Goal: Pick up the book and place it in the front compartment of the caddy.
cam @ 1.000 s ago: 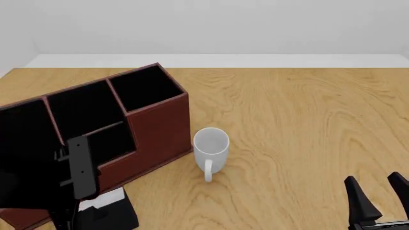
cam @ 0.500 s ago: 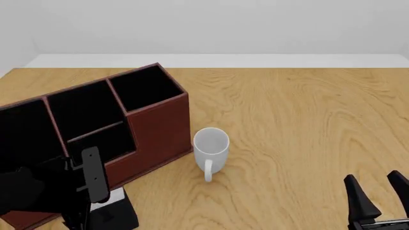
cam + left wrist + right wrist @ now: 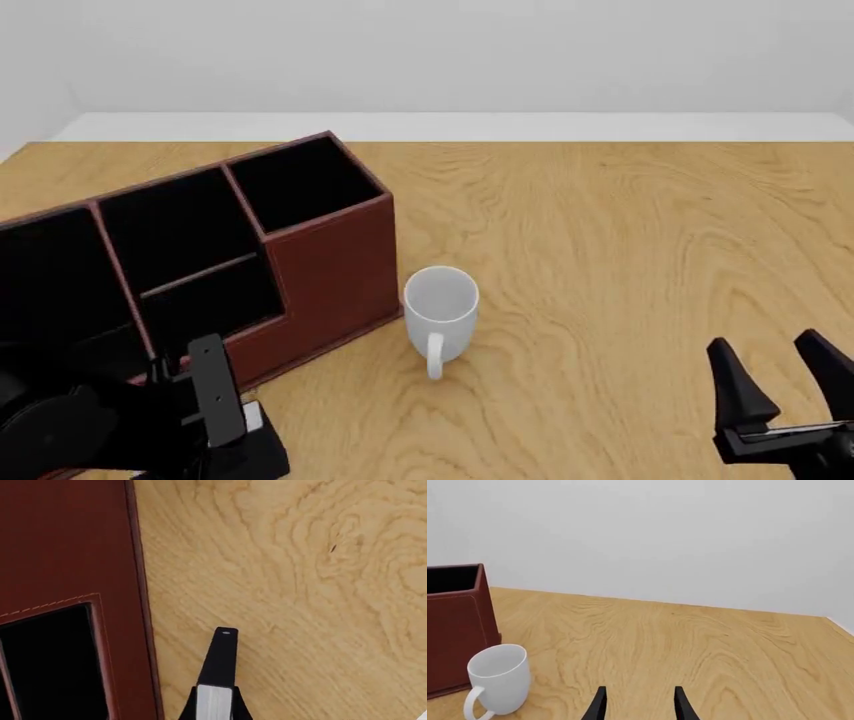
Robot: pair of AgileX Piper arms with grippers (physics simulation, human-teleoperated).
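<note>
The book (image 3: 262, 456), black with a white sliver of pages, lies on the table at the near left, just in front of the caddy (image 3: 334, 270). My left gripper (image 3: 207, 365) hangs low over the book and partly covers it. Whether it touches the book I cannot tell. In the left wrist view its fingers (image 3: 223, 655) stand apart with the book edge-on between them, beside the caddy's wall (image 3: 67, 545). My right gripper (image 3: 765, 343) stands open and empty at the near right, fingers apart in its own view (image 3: 640, 690).
A white mug (image 3: 441, 305) stands upright just right of the caddy's near corner, handle toward me, and shows in the right wrist view (image 3: 500, 677) beside the caddy (image 3: 454, 605). Bare wooden tabletop (image 3: 627, 250) stretches between mug and right gripper. A white wall backs the table.
My left arm has sunk lower and shifted right, and now covers more of the book. The right gripper has risen slightly. Book, mug and caddy have not moved.
</note>
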